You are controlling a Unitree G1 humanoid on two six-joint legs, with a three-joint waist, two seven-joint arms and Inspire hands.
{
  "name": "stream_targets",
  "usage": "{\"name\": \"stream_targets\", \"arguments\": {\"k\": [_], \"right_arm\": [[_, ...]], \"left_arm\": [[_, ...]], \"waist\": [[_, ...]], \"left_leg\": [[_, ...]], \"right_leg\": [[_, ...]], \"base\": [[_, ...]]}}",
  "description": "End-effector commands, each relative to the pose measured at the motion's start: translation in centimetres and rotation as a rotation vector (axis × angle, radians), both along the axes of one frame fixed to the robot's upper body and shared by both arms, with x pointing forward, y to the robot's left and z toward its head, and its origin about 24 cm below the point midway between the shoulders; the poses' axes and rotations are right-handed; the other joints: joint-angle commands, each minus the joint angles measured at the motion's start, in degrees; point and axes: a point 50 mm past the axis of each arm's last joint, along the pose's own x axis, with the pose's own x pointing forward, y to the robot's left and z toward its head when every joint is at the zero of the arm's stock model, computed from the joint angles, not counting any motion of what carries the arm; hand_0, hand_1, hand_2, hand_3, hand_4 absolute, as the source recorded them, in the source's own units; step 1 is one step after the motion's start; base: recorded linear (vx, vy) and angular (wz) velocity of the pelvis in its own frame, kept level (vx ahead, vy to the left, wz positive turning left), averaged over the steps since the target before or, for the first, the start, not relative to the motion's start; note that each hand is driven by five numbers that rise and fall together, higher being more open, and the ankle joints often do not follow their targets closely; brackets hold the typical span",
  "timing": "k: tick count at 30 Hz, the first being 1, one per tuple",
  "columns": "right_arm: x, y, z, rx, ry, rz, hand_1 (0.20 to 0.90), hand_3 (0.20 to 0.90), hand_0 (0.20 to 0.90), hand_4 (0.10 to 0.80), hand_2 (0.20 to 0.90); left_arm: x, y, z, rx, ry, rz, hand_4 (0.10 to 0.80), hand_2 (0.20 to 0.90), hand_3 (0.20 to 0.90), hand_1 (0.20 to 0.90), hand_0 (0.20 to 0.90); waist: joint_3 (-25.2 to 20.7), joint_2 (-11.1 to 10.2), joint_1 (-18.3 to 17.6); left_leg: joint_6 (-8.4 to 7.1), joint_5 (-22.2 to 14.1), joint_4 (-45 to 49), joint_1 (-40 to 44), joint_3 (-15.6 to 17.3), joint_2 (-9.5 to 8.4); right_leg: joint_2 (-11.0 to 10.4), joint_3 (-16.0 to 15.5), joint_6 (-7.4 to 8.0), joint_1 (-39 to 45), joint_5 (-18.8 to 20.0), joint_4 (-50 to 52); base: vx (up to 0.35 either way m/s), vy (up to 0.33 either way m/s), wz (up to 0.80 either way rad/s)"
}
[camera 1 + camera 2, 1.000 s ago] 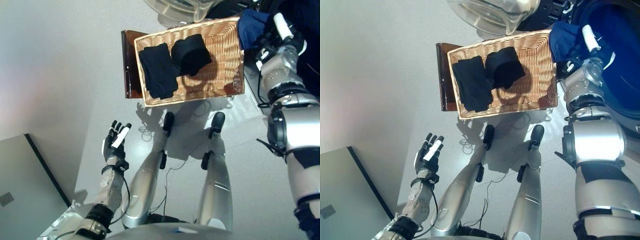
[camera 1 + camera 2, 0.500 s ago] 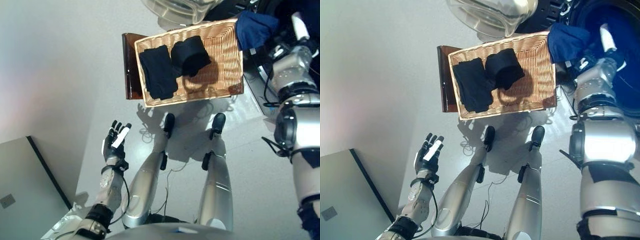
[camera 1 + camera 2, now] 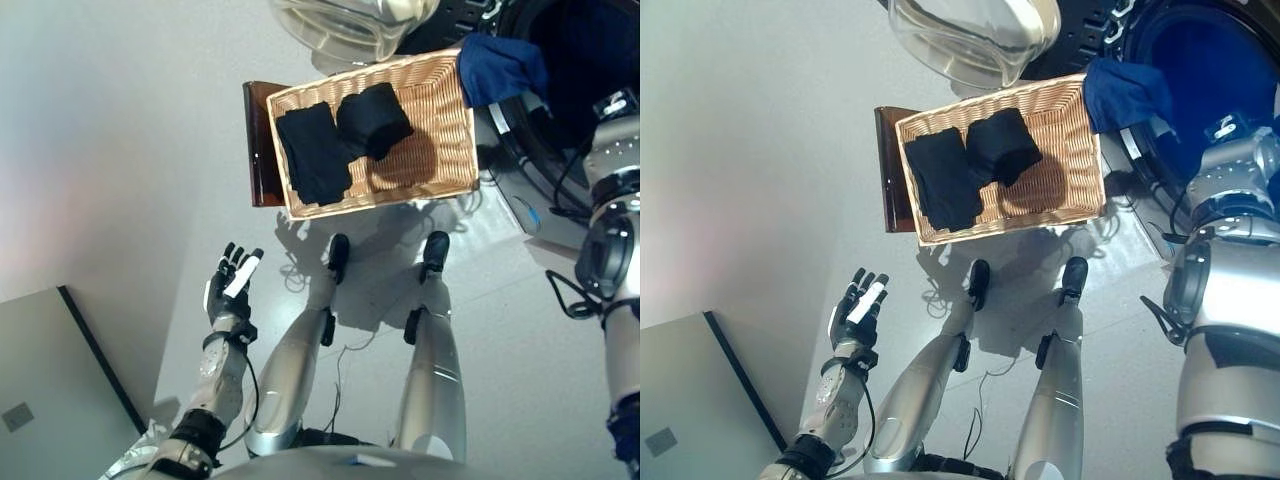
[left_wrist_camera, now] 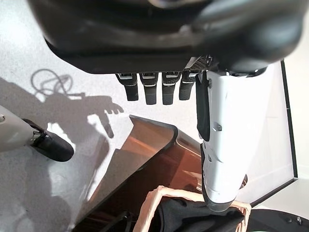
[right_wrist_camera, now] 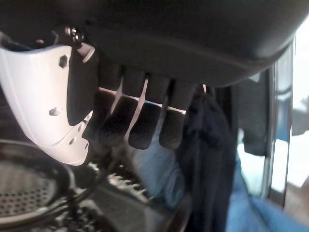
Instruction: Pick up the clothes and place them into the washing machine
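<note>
right hand (image 5: 135, 121): inside the washing machine (image 3: 1200, 60) drum, fingers loosely bent, holding nothing | blue garment (image 3: 1125, 90): draped over the wicker basket's rim, beside the drum | two dark clothes (image 3: 970, 165): lying in the basket | left hand (image 3: 230, 285): fingers spread wide, empty, low over the floor

Both arms are silver-grey with black bands at the joints, each ending in a dark hand, the left hand (image 3: 232, 287) and the right hand (image 5: 140, 121), whose thumb wears a white cover with small screws.
</note>
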Motion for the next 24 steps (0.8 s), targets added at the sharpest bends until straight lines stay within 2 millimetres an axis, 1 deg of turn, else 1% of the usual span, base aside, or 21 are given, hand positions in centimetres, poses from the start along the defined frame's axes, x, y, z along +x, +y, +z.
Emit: {"name": "stream_targets", "arguments": {"k": [1,3,4,5,6,9,10,11,12,14,17,19,20,21,24], "right_arm": [[-1.7,-1.7,3.8,-0.41,0.126,-0.114,0.9,0.9,0.9,0.8,0.9],[-1.1,-0.6,4.2,-0.575,0.244,-0.143,0.9,0.9,0.9,0.8,0.9],[-0.7,0.2,4.4,-0.695,0.318,-0.161,0.9,0.9,0.9,0.8,0.9],[-0.2,1.0,4.4,-0.873,0.442,-0.2,0.9,0.9,0.9,0.8,0.9],[0.1,1.6,4.2,-1.013,0.53,-0.222,0.9,0.9,0.9,0.8,0.9],[0.5,3.0,4.7,-1.465,0.798,-0.415,0.9,0.9,0.9,0.8,0.9],[0.5,2.9,4.3,-1.624,0.911,-0.471,0.9,0.9,0.9,0.8,0.9],[0.5,2.8,3.8,-1.839,1.08,-0.549,0.9,0.9,0.9,0.8,0.9],[0.5,2.8,3.9,-1.84,1.08,-0.55,0.9,0.9,0.9,0.8,0.9],[0.6,3.0,3.8,-1.977,1.176,-0.608,0.9,0.9,0.9,0.8,0.9],[0.8,3.3,3.2,-2.107,1.27,-0.663,0.9,0.9,0.9,0.8,0.9],[0.9,3.5,3.0,-2.161,1.293,-0.685,0.9,0.9,0.9,0.8,0.9],[0.9,3.5,3.0,-2.161,1.293,-0.685,0.9,0.9,0.9,0.8,0.9],[1.1,3.8,2.9,-2.203,1.307,-0.7,0.9,0.9,0.9,0.8,0.9],[1.3,4.3,3.0,-2.25,1.308,-0.719,0.9,0.9,0.9,0.8,0.9]], "left_arm": [[-1.4,2.0,-0.1,0.075,-0.009,0.04,0.8,0.9,0.9,0.9,0.9],[-1.2,2.1,0.4,0.085,-0.034,0.052,0.8,0.9,0.9,0.9,0.9],[-1.2,2.1,0.6,0.091,-0.037,0.058,0.8,0.9,0.9,0.9,0.9],[-1.0,2.3,0.9,0.102,-0.053,0.071,0.8,0.9,0.9,0.9,0.9],[-0.9,2.4,1.2,0.112,-0.067,0.081,0.8,0.9,0.9,0.9,0.9],[-0.4,3.1,2.1,0.14,-0.105,0.121,0.8,0.9,0.9,0.9,0.9],[-0.3,3.0,2.3,0.141,-0.118,0.12,0.8,0.9,0.9,0.9,0.9],[0.0,2.9,2.6,0.143,-0.135,0.117,0.8,0.9,0.9,0.9,0.9],[0.0,2.9,2.6,0.143,-0.136,0.117,0.8,0.9,0.9,0.9,0.9],[0.2,2.8,2.8,0.148,-0.149,0.111,0.8,0.9,0.9,0.9,0.9],[0.6,2.5,3.0,0.148,-0.158,0.102,0.8,0.9,0.9,0.9,0.9],[0.8,2.3,3.1,0.149,-0.159,0.094,0.8,0.9,0.9,0.9,0.9],[0.8,2.3,3.1,0.149,-0.159,0.094,0.8,0.9,0.9,0.9,0.9],[0.9,2.1,3.1,0.146,-0.162,0.092,0.8,0.9,0.9,0.9,0.9],[1.2,1.9,3.3,0.144,-0.169,0.09,0.8,0.9,0.9,0.9,0.9]], "waist": [[-3.0,3.5,0.0],[-2.7,3.2,-0.2],[-2.6,3.2,-0.4],[-2.4,3.1,-0.6],[-2.2,3.0,-0.8],[-1.8,2.7,-1.3],[-2.0,2.7,-1.2],[-1.8,2.8,-1.2],[-2.0,2.9,-1.1],[-2.0,2.9,-1.0],[-2.0,2.8,-1.0],[-1.9,2.9,-0.9],[-1.9,2.9,-0.9],[-1.8,2.9,-0.9],[-1.7,2.9,-0.9]], "left_leg": [[-3.74,-2.1,-2.1,0.0,-0.1,0.49],[-3.75,-2.3,-2.1,0.1,0.0,0.53],[-3.78,-2.0,-2.0,-0.3,0.0,0.59],[-3.81,-2.0,-1.9,-0.5,0.1,0.61],[-3.86,-1.9,-1.8,-0.8,0.1,0.62],[-4.02,-1.8,-1.6,-1.3,0.0,0.57],[-4.08,-1.6,-1.5,-1.7,-0.1,0.56],[-4.14,-1.6,-1.4,-1.8,-0.4,0.36],[-4.15,-1.5,-1.4,-2.0,-0.4,0.41],[-4.19,-1.4,-1.4,-2.4,-0.5,0.36],[-4.27,-1.3,-1.4,-2.8,-0.7,0.29],[-4.27,-1.2,-1.3,-3.0,-0.6,0.24],[-4.27,-1.2,-1.3,-3.0,-0.6,0.24],[-4.29,-1.2,-1.2,-3.0,-0.5,0.22],[-4.29,-1.2,-1.0,-3.2,-0.6,0.12]], "right_leg": [[1.2,1.2,0.94,-0.2,-10.2,7.0],[1.3,1.2,0.92,-0.1,-10.4,6.9],[1.4,1.3,0.91,-0.3,-9.8,6.8],[1.6,1.4,0.9,-0.5,-9.6,6.7],[1.6,1.4,0.87,-0.6,-9.4,6.5],[1.8,1.4,0.9,-0.8,-9.2,6.5],[1.8,1.4,0.91,-1.1,-8.9,6.4],[1.7,1.3,0.92,-1.3,-9.1,6.8],[1.8,1.3,0.92,-1.4,-8.9,6.6],[1.8,1.4,0.91,-1.9,-8.9,6.9],[1.8,1.6,0.93,-2.3,-8.9,7.1],[1.9,1.6,0.91,-2.5,-8.9,7.3],[1.9,1.6,0.91,-2.5,-8.9,7.3],[1.8,1.6,0.9,-2.7,-8.9,7.5],[1.8,1.6,0.85,-2.8,-8.9,7.7]], "base": [[0.0,0.0,0.0],[0.0,0.0,0.0],[-0.035,-0.015,-0.01],[-0.035,-0.011,-0.03],[0.0,0.0,0.0],[0.0,0.0,0.0],[0.0,0.0,0.0],[0.0,0.0,0.0],[-0.01,0.004,0.03],[0.0,0.0,0.0],[0.0,0.0,0.0],[-0.003,0.001,0.02],[0.0,0.0,0.0],[0.0,0.0,0.0],[0.0,0.0,0.0]]}}
